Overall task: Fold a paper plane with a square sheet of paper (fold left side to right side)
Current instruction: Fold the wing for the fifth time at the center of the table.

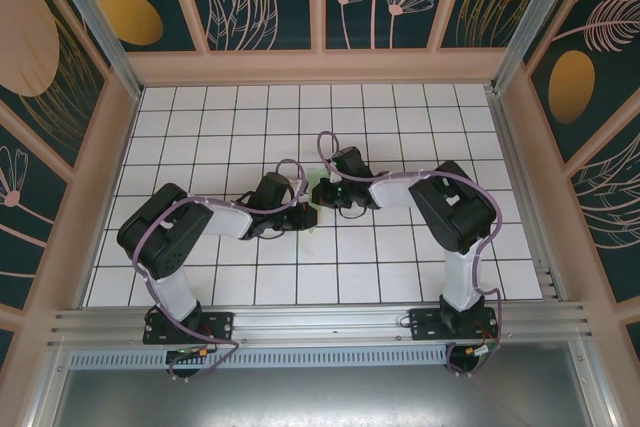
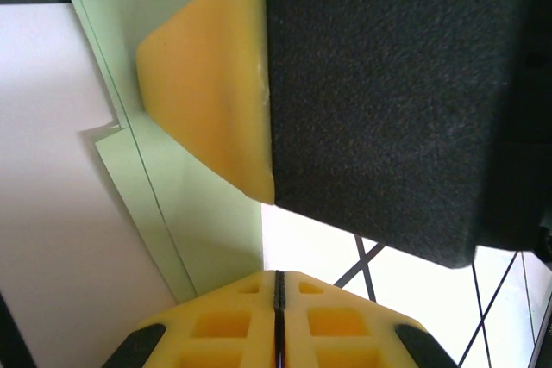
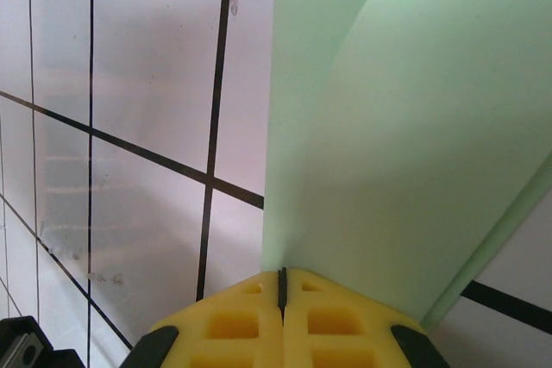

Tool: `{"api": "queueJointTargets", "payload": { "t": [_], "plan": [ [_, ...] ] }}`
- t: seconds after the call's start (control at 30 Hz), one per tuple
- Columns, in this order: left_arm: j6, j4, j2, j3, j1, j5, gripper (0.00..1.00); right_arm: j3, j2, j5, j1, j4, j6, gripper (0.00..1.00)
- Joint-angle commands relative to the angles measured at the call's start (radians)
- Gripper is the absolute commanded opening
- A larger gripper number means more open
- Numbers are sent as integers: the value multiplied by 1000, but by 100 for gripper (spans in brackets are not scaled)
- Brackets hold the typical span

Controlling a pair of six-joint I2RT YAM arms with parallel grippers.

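Observation:
The pale green sheet of paper (image 2: pixel 203 217) lies folded in layers on the tiled floor, mostly covered by both grippers at mid-table (image 1: pixel 309 218). I cannot tell whether it has the paper plane's shape. My left gripper (image 2: pixel 278 275) is shut, its tips at the paper's edge with nothing visible between the pads. My right gripper (image 3: pixel 281 273) is shut too, tips at the paper's (image 3: pixel 388 170) edge. In the left wrist view one yellow right finger (image 2: pixel 207 101) rests on the paper. From above, the left gripper (image 1: pixel 303 210) and right gripper (image 1: pixel 319 193) nearly touch.
The white tiled floor (image 1: pixel 400 247) stretches out on all sides of the arms. Wooden-framed patterned walls (image 1: pixel 320 7) close off the back and both sides. A metal rail (image 1: pixel 320 322) runs along the near edge.

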Motion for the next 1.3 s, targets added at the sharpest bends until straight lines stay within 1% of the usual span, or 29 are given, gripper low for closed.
{"api": "queueJointTargets", "payload": {
  "t": [0.0,0.2,0.43,0.53,0.63,0.87,0.97,1.1,1.27],
  "plan": [
    [25,-158,68,-48,-15,-65,12,33,42,84,-29,-39,-54,0],
    [25,-152,69,-55,-16,-66,12,69,55,84,-75,-62,-80,0],
    [23,-152,71,-54,-15,-66,12,89,63,69,-94,-66,-86,0],
    [20,-142,63,-52,-15,-54,12,101,76,63,-93,-78,-87,0],
    [15,-135,21,-37,-16,-28,12,104,91,64,-84,-101,-86,0],
    [26,-215,-111,52,-16,-10,13,106,114,74,-63,-142,-92,0],
    [32,-235,-116,71,-16,7,13,113,116,81,-56,-156,-99,0],
    [24,-204,-106,54,-16,50,13,116,116,85,-56,-160,-100,0],
    [27,-179,-74,48,-16,74,13,116,118,87,-55,-164,-101,0]
  ]
}}
